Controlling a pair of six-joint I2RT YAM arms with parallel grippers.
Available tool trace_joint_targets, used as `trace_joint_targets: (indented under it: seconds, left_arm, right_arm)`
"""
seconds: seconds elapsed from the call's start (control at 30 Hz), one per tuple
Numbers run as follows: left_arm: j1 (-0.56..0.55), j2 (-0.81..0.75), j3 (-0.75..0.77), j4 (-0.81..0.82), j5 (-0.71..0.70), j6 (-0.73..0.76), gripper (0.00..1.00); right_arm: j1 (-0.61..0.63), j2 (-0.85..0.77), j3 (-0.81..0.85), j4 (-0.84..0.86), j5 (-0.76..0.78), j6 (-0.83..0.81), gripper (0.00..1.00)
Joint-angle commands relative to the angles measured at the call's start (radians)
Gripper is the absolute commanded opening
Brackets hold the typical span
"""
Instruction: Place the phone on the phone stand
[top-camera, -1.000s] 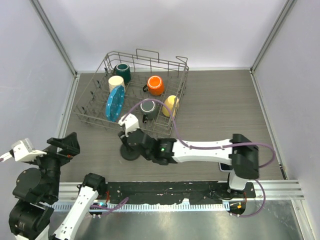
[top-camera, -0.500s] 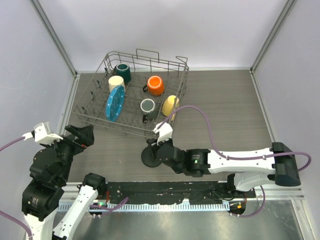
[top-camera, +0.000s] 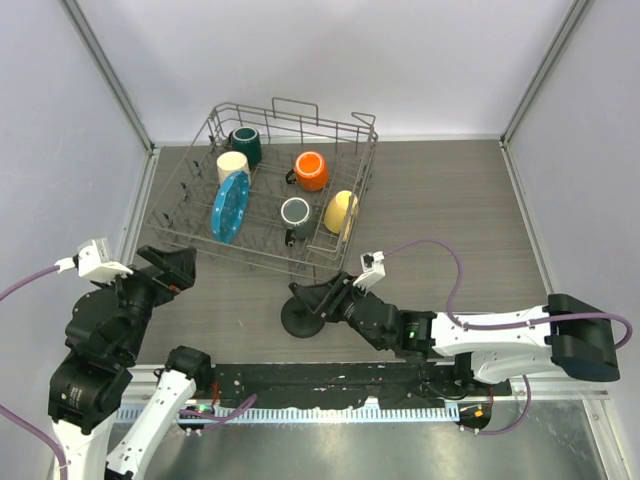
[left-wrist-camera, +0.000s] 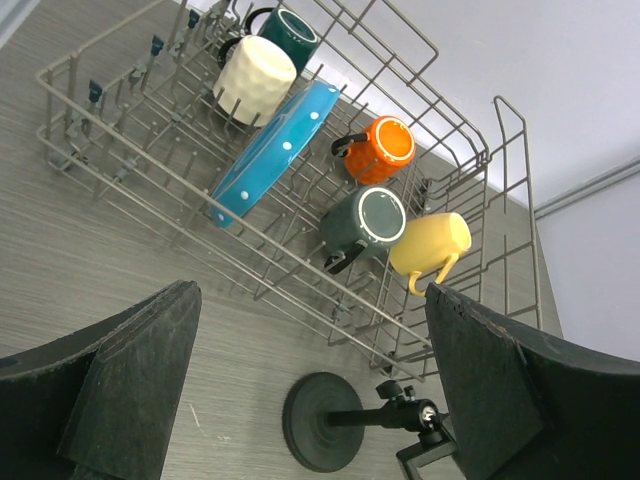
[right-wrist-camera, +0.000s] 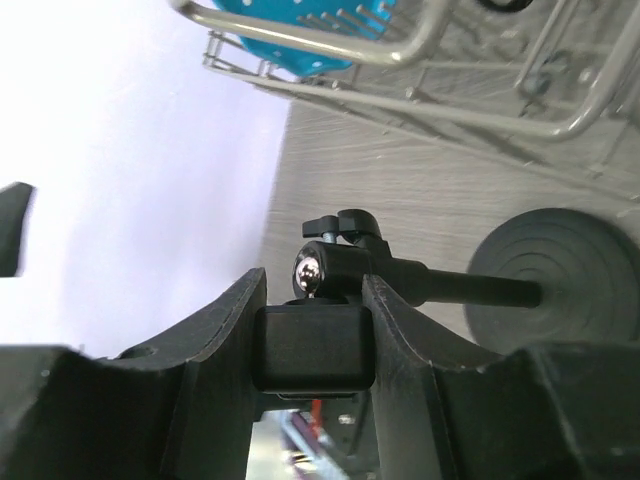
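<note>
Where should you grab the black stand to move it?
Probably by the little square block at the top of the stand, coming from the right, where its stem leans. Its flat sides suit a pinch; the round base looks too wide and flat. The right gripper grips there.

The phone stand (top-camera: 299, 319) is all black, its round disc base down at the grey table (top-camera: 450, 200) just in front of the wire rack (top-camera: 262, 180), its thin arm slanting right, head block pinched in the right gripper (top-camera: 328, 297)
</note>
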Motion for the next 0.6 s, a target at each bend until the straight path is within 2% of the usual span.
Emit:
trace_joint_targets:
  seconds: [0.0,0.17,0.37,0.57]
  left_arm:
    - [-0.002,0.021,0.002,0.048,0.032,-0.011,0.98]
    - [-0.002,0.006,-0.004,0.040,0.026,-0.011,0.98]
    - [-0.002,-0.011,-0.011,0.022,0.030,-0.015,0.98]
    - [-0.002,-0.045,-0.036,0.014,0.023,-0.015,0.98]
  right_arm:
    - [-0.018,0.052,-0.082,0.268,-0.192,0.264,0.01]
    - [-0.072,0.094,-0.150,0.466,-0.313,0.365,0.01]
    - [-0.100,0.152,-0.193,0.556,-0.352,0.443,0.01]
    - [-0.101,0.276,-0.191,0.702,-0.389,0.569,0.01]
